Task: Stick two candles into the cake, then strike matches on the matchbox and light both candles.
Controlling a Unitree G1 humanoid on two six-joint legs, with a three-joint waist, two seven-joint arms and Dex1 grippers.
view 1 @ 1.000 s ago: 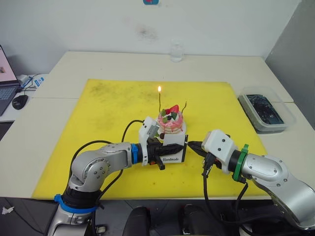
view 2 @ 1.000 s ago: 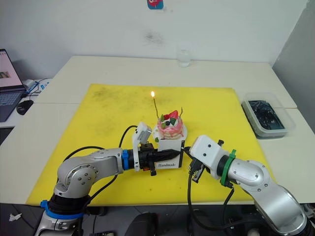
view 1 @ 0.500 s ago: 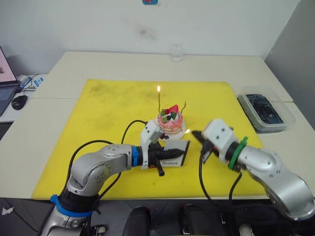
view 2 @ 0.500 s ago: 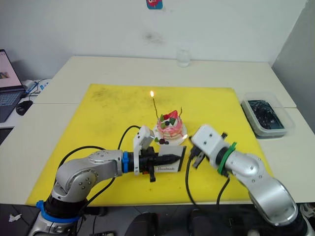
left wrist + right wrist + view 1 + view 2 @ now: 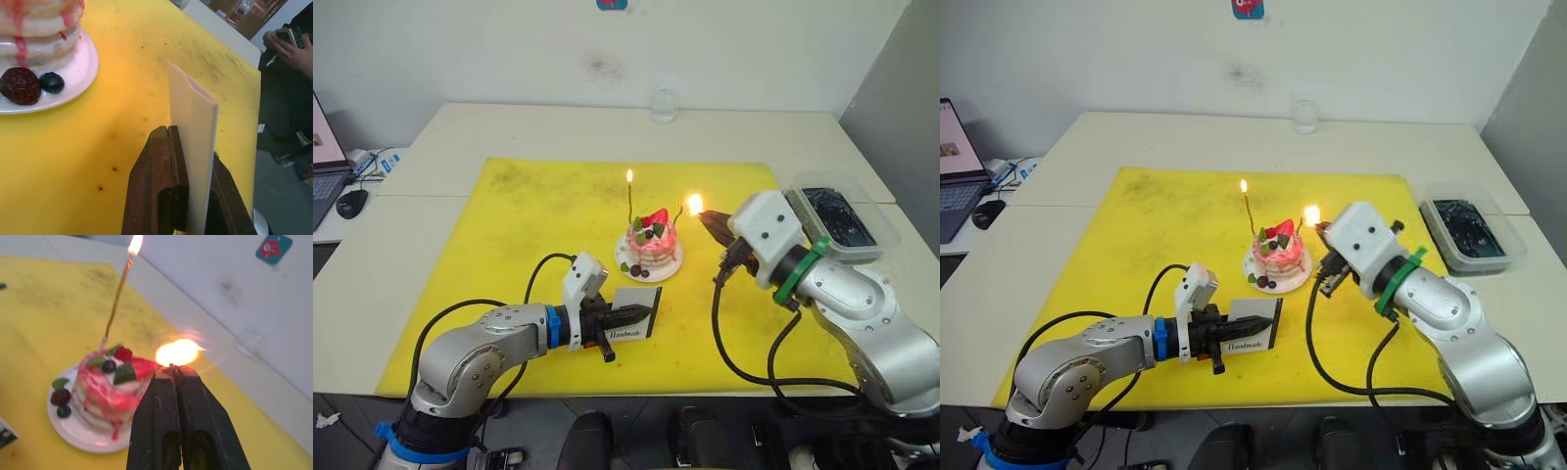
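Pink cake [image 5: 652, 242] on its small white plate, sitting on the yellow mat [image 5: 529, 225] that covers the pale surface [image 5: 509, 127]. Two thin candles stuck in the top: the left candle [image 5: 630, 201] upright and burning with a small flame, the right candle [image 5: 679, 211] shorter-looking, slightly curved, its tip right beside a larger flame [image 5: 694, 204].

Right pincer [image 5: 708, 221] raised to the right of the cake, fingers pressed together (seen clearly in the right wrist view) on a burning match [image 5: 171, 366] whose flame flares just above the fingertips, level with the second candle's tip. Whether flame and wick actually touch: cannot tell.

Left pincer [image 5: 628, 314] low over the mat in front of the cake, well apart from the plate, pinching the white matchbox [image 5: 633, 315] between its two fingers; box held on edge, "Handmade" print facing the camera. In the left wrist view, box standing upright between the dark fingers [image 5: 161, 181], with a dark berry and a red berry on the plate rim nearby.

Elsewhere: clear plastic tray [image 5: 842, 223] at the right edge of the surface, a glass [image 5: 664, 103] near the far wall, a laptop [image 5: 325, 176] and mouse [image 5: 353, 203] off to the left, a person's hand [image 5: 291, 46] holding a phone in the left wrist view.
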